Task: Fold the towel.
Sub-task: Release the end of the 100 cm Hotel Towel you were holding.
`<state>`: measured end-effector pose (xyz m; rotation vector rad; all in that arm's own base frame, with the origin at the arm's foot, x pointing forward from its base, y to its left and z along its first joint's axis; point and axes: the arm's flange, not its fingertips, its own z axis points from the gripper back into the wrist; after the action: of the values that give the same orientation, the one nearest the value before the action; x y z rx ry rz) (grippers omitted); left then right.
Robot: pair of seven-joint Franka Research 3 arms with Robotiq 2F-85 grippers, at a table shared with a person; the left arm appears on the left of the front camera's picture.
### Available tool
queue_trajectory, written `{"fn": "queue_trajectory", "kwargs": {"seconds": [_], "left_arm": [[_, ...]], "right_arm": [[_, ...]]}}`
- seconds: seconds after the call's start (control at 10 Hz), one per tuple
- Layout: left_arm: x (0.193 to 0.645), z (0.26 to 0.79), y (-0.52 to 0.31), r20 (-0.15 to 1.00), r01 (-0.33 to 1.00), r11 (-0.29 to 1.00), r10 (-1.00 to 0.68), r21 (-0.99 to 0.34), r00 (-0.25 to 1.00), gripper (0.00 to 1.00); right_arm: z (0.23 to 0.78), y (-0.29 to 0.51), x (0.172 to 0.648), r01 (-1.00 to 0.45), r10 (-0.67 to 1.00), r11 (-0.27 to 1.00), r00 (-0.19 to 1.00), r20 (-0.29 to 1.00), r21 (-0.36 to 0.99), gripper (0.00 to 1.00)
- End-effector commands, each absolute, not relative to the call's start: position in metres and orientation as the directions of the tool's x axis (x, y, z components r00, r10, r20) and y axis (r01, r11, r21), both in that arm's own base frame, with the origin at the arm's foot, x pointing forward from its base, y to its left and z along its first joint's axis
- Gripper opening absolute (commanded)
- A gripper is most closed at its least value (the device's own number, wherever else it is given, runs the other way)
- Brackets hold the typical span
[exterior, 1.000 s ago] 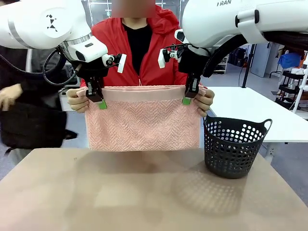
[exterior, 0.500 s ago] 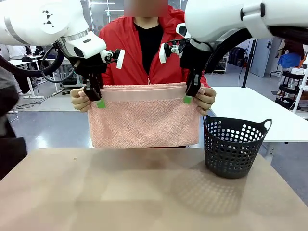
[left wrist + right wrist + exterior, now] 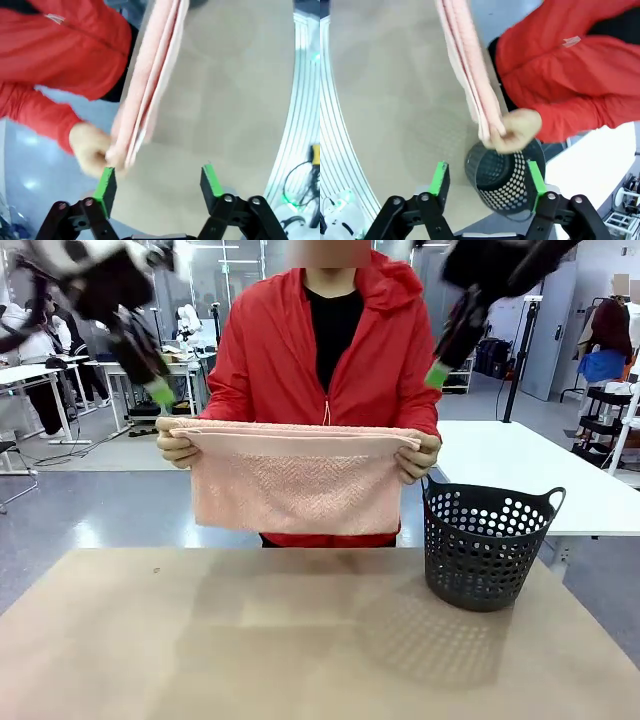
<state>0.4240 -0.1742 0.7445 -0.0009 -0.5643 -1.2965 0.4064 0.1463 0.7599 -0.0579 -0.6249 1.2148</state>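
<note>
left gripper (image 3: 158, 182): jaws spread wide with nothing between them. In the front view it is a blur high at the left, above the towel and clear of it.
hand on the left (image 3: 178, 445): the person's; it pinches the towel's upper corner on that side. In the left wrist view it lies close by one green pad (image 3: 106, 184); whether they touch I cannot tell.
towel (image 3: 295, 480): salmon pink, folded over on itself. It hangs in the air by the table's far edge, clear of the top. Its upper edge is stretched level between the person's two hands. From both wrists it shows edge-on, as several layers.
jacket (image 3: 370, 350): red, worn by the person, right behind the towel.
hand on the right (image 3: 420, 455): the person's; it grips the other upper corner.
right gripper (image 3: 488, 179): jaws wide apart and empty. It is high at the right in the front view, well clear of the towel.
basket (image 3: 490, 550): dark and perforated, upright on the table's right side, near the towel's right end and below that hand.
table (image 3: 250, 640): tan.
</note>
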Motion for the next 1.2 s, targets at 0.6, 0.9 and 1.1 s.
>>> {"fn": "queue_trajectory", "kwargs": {"seconds": [0.6, 0.9, 1.1], "left_arm": [[0.351, 0.742, 0.004, 0.574, 0.514, 0.837, -0.519, 0.189, 0.633, 1.0], [0.352, 0.753, 0.015, 0.568, 0.552, 0.815, -0.541, 0.174, 0.62, 1.0], [0.352, 0.753, 0.015, 0.568, 0.552, 0.815, -0.541, 0.174, 0.62, 1.0]], "right_arm": [[0.766, -0.018, 0.338, -0.478, 0.429, 0.871, 0.629, 0.648, -0.113, 1.0], [0.776, -0.03, 0.34, -0.52, 0.473, 0.845, 0.617, 0.629, -0.125, 1.0], [0.776, -0.03, 0.34, -0.52, 0.473, 0.845, 0.617, 0.629, -0.125, 1.0]]}}
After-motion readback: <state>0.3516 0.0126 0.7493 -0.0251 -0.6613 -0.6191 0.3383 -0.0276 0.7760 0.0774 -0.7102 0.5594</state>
